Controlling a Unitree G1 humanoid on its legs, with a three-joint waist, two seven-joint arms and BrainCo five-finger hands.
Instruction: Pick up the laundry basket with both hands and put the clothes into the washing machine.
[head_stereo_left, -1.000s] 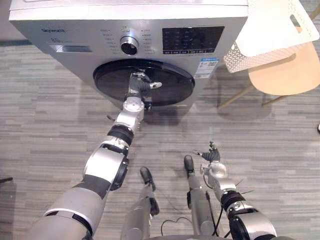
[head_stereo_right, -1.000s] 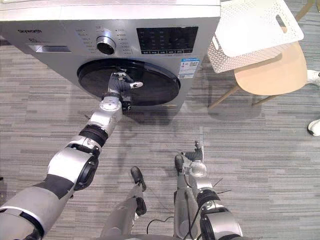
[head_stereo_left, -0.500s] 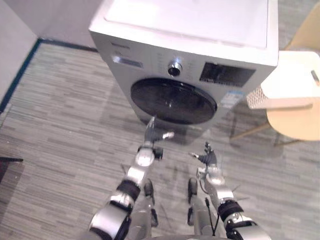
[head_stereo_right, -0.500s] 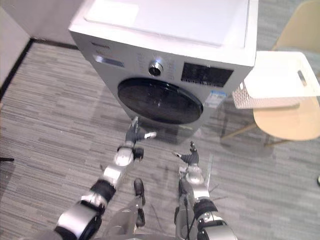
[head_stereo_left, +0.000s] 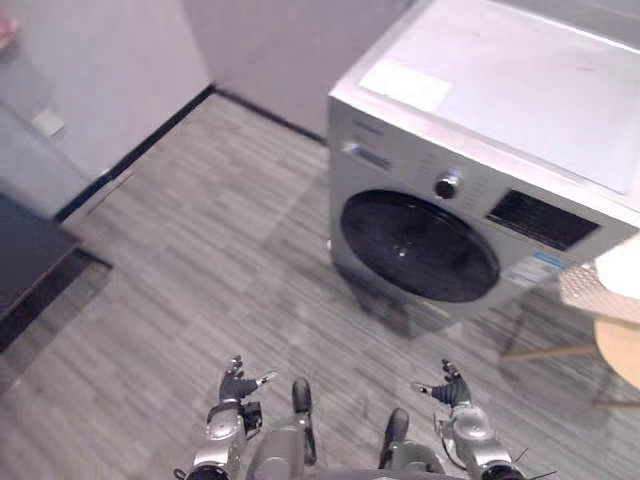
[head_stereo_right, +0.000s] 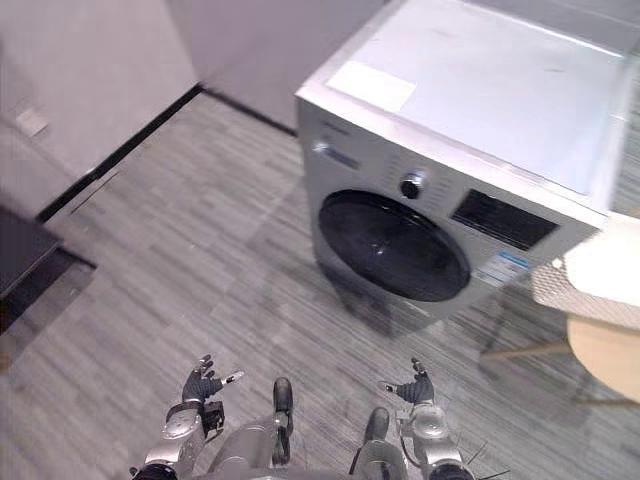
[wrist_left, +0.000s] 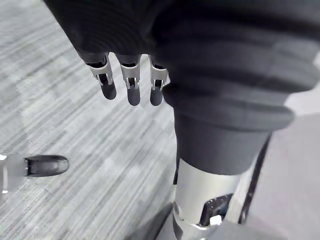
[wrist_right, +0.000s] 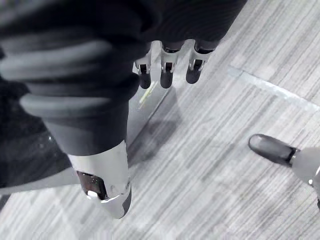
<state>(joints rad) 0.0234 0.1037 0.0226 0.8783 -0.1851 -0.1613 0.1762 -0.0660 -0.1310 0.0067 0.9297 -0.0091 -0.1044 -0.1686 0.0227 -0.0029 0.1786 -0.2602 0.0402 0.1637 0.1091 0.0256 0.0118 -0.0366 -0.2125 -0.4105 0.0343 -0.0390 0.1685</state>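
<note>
The left robot hand and right robot hand are hovering spread-fingered, gripping nothing, low in the frame above the floor.

The washing machine stands in the upper right of the frame, on the floor, with its back towards the wall that runs across the top. Its round door sits in the front face. The knob is above the door, and the display panel is right of the knob. At the right edge, just beside the machine, the laundry basket rests on a chair. A low flat-topped object lies at the left edge. Along the bottom of the frame, the left hand is left of centre and the right hand is right of centre. Both hang over the floor, well apart from the machine and the basket.
</note>
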